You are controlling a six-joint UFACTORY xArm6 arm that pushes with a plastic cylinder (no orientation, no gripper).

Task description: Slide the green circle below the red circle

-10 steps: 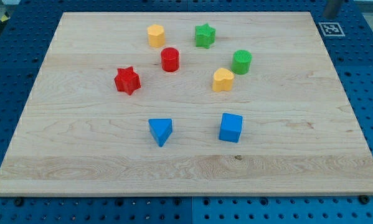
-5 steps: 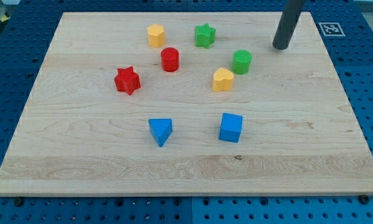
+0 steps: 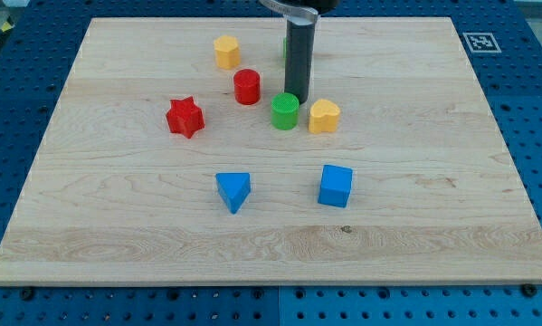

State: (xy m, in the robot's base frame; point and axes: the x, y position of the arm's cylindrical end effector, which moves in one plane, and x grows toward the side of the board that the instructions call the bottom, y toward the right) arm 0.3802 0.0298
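Pincer absent, rod only: my tip [image 3: 299,97] touches green circle [image 3: 285,111] at its upper right; best nudge left, stopping beneath red circle [image 3: 247,87].

Pale wooden tabletop [image 3: 433,181] resting on blue perforated panel [image 3: 533,109]; black-and-white marker tag [image 3: 480,42] at the view's top right.

The pale wooden board [image 3: 415,163] shows fine lengthwise grain with a smooth, matt finish. The round green plastic block [image 3: 285,111] has a ribbed, dull top, as does the round red plastic block [image 3: 246,87]. The dark straight rod [image 3: 299,54] looks smooth with a faint sheen, as of plastic or metal
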